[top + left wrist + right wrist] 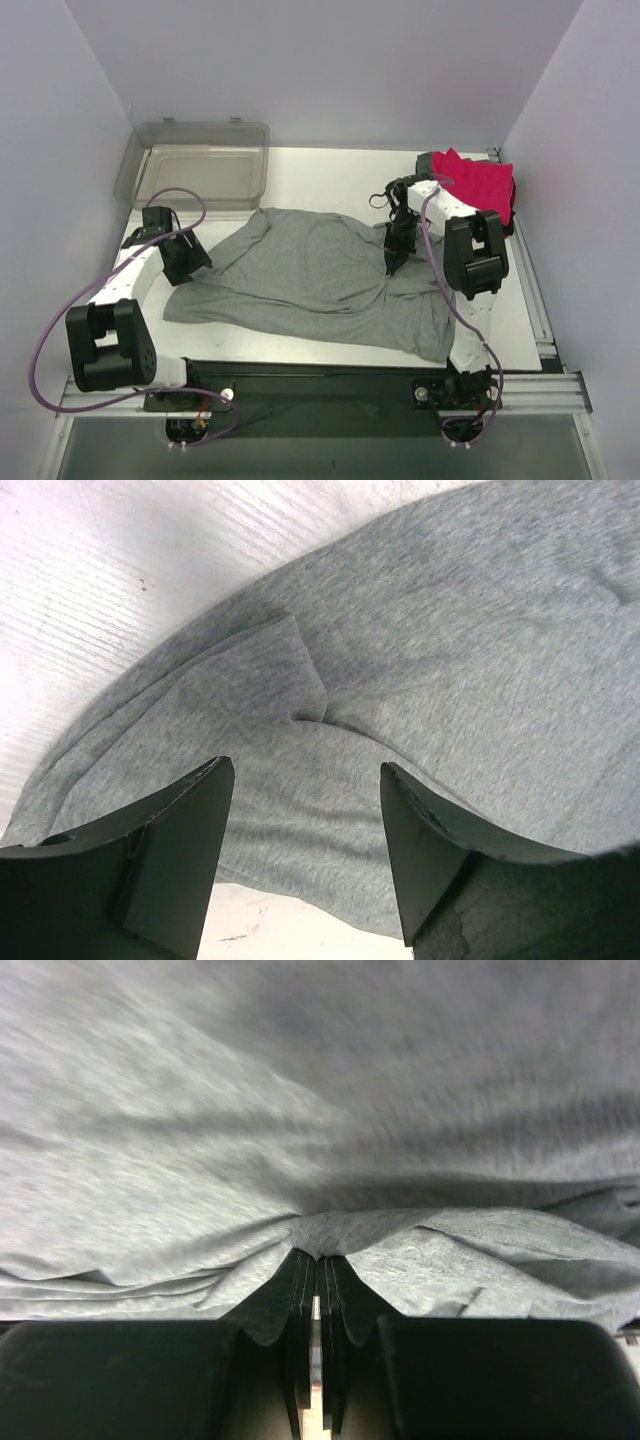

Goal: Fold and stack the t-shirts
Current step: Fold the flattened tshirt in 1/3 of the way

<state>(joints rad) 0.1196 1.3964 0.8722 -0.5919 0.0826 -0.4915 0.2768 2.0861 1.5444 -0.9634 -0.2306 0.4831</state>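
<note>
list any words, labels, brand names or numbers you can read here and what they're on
No text can be read in any view.
grey t-shirt: plain, no print or tag showing.
pink-red shirt: no print visible.
clear bin: no label visible.
left arm and right arm: no legible markings.
</note>
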